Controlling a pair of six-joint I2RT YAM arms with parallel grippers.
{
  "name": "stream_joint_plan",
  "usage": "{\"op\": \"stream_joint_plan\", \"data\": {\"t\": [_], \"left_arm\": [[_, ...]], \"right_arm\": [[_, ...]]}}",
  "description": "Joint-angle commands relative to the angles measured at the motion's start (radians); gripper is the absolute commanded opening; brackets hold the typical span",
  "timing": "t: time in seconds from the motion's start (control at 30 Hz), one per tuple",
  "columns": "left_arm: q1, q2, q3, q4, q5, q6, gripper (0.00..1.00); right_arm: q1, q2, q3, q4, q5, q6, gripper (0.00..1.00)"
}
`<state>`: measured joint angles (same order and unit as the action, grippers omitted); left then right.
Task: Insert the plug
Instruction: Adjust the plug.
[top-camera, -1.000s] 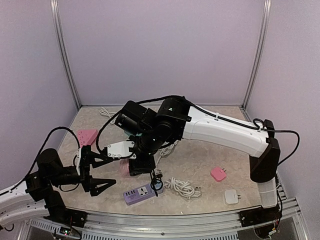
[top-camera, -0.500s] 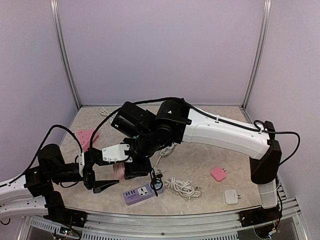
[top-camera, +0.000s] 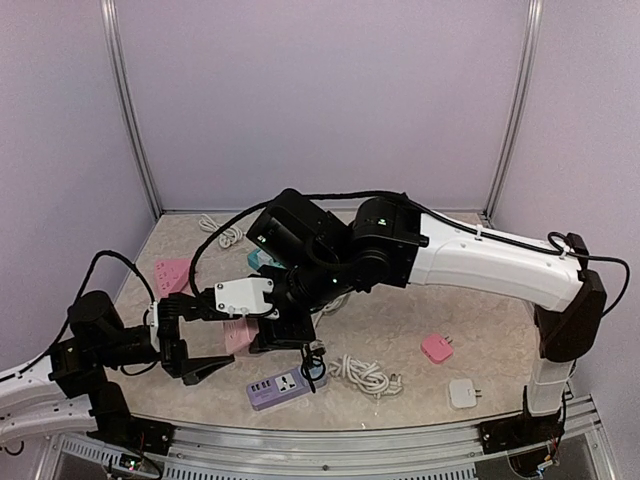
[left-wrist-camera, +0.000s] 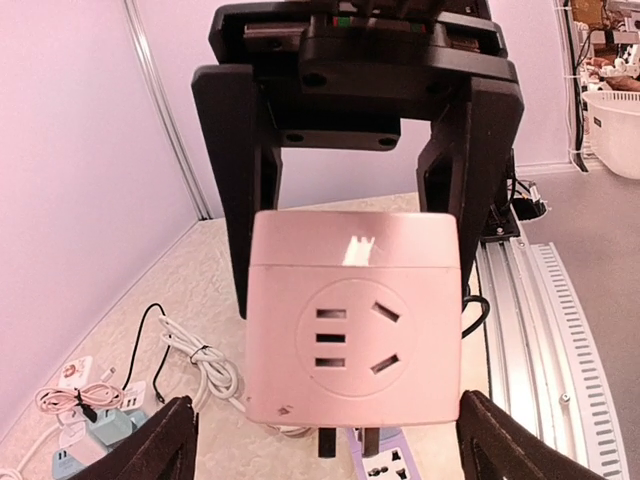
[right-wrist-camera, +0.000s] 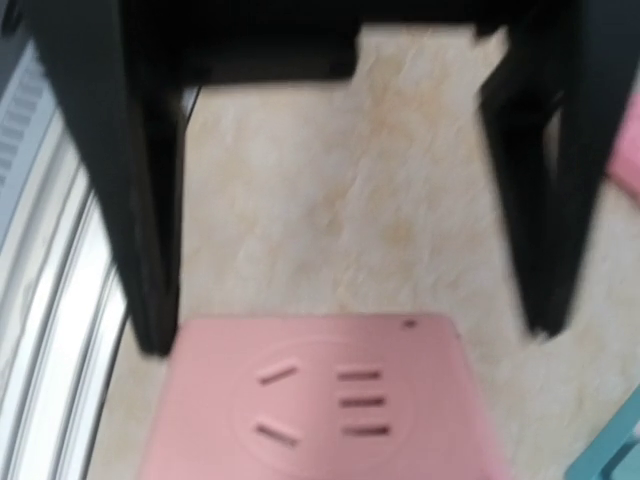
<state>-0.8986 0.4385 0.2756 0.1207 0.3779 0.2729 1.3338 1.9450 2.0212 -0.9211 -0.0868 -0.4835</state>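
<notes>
The plug is a pink cube (left-wrist-camera: 352, 330) with a socket face and two dark prongs (left-wrist-camera: 345, 441) under it. It hangs above the table. My right gripper (top-camera: 252, 334) is shut on it, its black fingers (left-wrist-camera: 247, 200) coming down along both sides. My left gripper (top-camera: 222, 331) is open, with its fingertips (left-wrist-camera: 150, 450) standing wide on either side of the cube (top-camera: 237, 335) and not touching it. In the right wrist view the cube (right-wrist-camera: 320, 400) fills the bottom. A purple power strip (top-camera: 285, 387) lies below, near the front edge.
A coiled white cable (top-camera: 365, 375) lies right of the strip. A small pink charger (top-camera: 436, 348) and a white one (top-camera: 462, 392) sit further right. A pink socket block (top-camera: 172, 272), a teal item (top-camera: 262, 262) and another white cable (top-camera: 225, 232) lie behind. A metal rail (top-camera: 350, 440) runs along the front.
The right arm has stretched and carried the pink cube a little to the left, between the left gripper's fingers. The left gripper has stayed open and drawn back slightly.
</notes>
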Motion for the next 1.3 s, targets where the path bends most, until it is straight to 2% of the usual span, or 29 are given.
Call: {"op": "stream_joint_plan", "data": {"t": [0.0, 0.07, 0.5, 0.6, 0.7, 0.83, 0.87, 0.9, 0.93, 0.97, 1.0, 1.07, 1.1, 1.13, 1.27], "left_arm": [[-0.016, 0.018, 0.002, 0.035, 0.025, 0.059, 0.82], [-0.018, 0.027, 0.008, 0.022, 0.032, 0.076, 0.77], [-0.035, 0.048, 0.024, 0.089, 0.005, 0.056, 0.7], [-0.035, 0.047, 0.025, 0.082, 0.005, 0.06, 0.64], [-0.037, 0.042, 0.024, 0.088, 0.002, 0.061, 0.49], [-0.039, 0.037, 0.02, 0.108, 0.001, 0.061, 0.1], [-0.039, 0.036, 0.017, 0.117, -0.006, 0.061, 0.02], [-0.04, 0.031, 0.013, 0.125, -0.024, 0.064, 0.0], [-0.042, 0.025, 0.006, 0.137, -0.047, 0.069, 0.0], [-0.044, 0.02, -0.003, 0.151, -0.069, 0.074, 0.0], [-0.046, 0.011, -0.015, 0.167, -0.094, 0.084, 0.0], [-0.05, -0.001, -0.037, 0.206, -0.139, 0.104, 0.0], [-0.053, -0.006, -0.049, 0.227, -0.156, 0.112, 0.0], [-0.055, -0.012, -0.062, 0.247, -0.175, 0.12, 0.0], [-0.064, -0.041, -0.111, 0.294, -0.227, 0.138, 0.0]], "right_arm": [[0.011, -0.018, 0.013, 0.071, -0.013, 0.017, 0.0], [0.01, -0.014, 0.018, 0.072, -0.009, 0.018, 0.0], [0.011, 0.026, 0.058, 0.06, -0.022, 0.006, 0.0], [0.01, 0.028, 0.059, 0.063, -0.02, 0.006, 0.0], [0.011, 0.035, 0.061, 0.058, -0.009, 0.004, 0.0], [0.011, 0.048, 0.071, 0.059, -0.006, 0.02, 0.0], [0.011, 0.047, 0.069, 0.068, 0.0, 0.034, 0.0], [0.011, 0.043, 0.064, 0.081, 0.012, 0.053, 0.02], [0.011, 0.038, 0.054, 0.096, 0.026, 0.072, 0.11], [0.011, 0.031, 0.043, 0.109, 0.043, 0.093, 0.24], [0.011, 0.021, 0.029, 0.129, 0.062, 0.115, 0.46], [0.009, -0.003, -0.003, 0.18, 0.122, 0.176, 0.67], [0.008, -0.018, -0.015, 0.205, 0.146, 0.212, 0.86], [0.006, -0.032, -0.025, 0.227, 0.165, 0.258, 0.98], [-0.02, -0.102, -0.055, 0.298, 0.154, 0.544, 1.0]]}}
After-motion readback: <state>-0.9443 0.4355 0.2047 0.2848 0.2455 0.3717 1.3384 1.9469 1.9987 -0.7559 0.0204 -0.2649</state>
